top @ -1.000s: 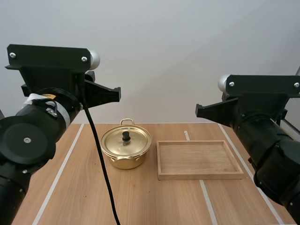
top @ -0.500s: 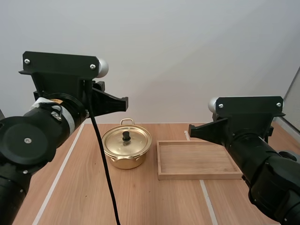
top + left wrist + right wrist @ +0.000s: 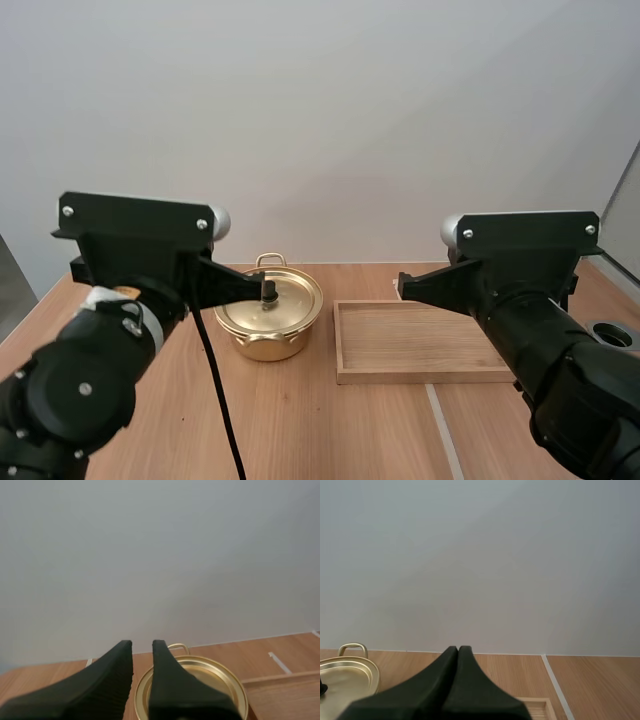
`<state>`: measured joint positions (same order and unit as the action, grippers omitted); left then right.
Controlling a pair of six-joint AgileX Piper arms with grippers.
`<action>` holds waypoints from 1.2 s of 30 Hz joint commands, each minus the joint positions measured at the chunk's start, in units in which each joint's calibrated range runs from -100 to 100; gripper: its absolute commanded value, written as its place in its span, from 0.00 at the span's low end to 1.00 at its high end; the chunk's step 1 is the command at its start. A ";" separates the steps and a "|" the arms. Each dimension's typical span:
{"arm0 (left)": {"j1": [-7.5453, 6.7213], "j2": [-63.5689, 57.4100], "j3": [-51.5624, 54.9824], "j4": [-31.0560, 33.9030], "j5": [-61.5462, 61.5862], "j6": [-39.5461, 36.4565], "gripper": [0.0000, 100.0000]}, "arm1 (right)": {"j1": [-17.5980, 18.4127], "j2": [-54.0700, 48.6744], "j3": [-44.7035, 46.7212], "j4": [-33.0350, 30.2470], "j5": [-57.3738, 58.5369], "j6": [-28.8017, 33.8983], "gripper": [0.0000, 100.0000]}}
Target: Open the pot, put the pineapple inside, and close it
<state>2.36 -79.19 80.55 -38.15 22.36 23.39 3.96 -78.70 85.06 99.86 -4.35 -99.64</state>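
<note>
The left gripper (image 3: 142,651) had its fingers spread slightly apart, with the gold pot (image 3: 265,345) just beyond its tips and the lid (image 3: 285,302) seated on it. The right gripper (image 3: 458,652) was pressed together into one wedge near the wooden tray (image 3: 425,376), which lay just beside the pot on the table (image 3: 330,430).

Gold pot (image 3: 265,343) stands upright on the table (image 3: 330,430), black-knobbed lid (image 3: 292,302) seated on top
</note>
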 commanded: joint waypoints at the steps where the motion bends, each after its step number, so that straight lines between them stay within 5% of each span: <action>1: 0.08 -4.66 4.75 2.43 -0.63 -0.52 0.25 | 0.12 -2.11 2.51 0.14 -0.22 -0.36 0.00; 11: 0.08 -20.50 12.42 6.88 0.26 -0.52 0.25 | 0.12 -8.39 11.26 0.14 -0.22 -0.36 0.00; 19: 0.08 -20.81 19.30 6.77 0.26 -0.52 0.25 | 0.12 -16.10 14.94 0.14 -1.04 -0.36 0.00; 27: 0.08 -20.81 19.45 7.54 2.34 -0.52 0.25 | 0.12 -21.01 14.94 0.14 -18.45 -0.36 0.00; 30: 0.08 -20.81 19.45 12.46 2.34 -0.52 0.25 | 0.04 -21.01 14.94 0.14 -26.96 -0.36 0.00; 34: 0.08 -20.81 19.45 27.01 2.34 -0.52 0.25 | 0.04 -21.01 14.94 0.14 -36.12 -0.36 0.00; 36: 0.08 -20.81 19.45 27.65 2.34 -0.52 0.25 | 0.04 -21.01 14.94 0.14 -40.80 -0.36 0.00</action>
<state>2.36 -99.59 99.85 -30.71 24.48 23.39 4.02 -99.30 100.00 99.98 -20.97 -99.64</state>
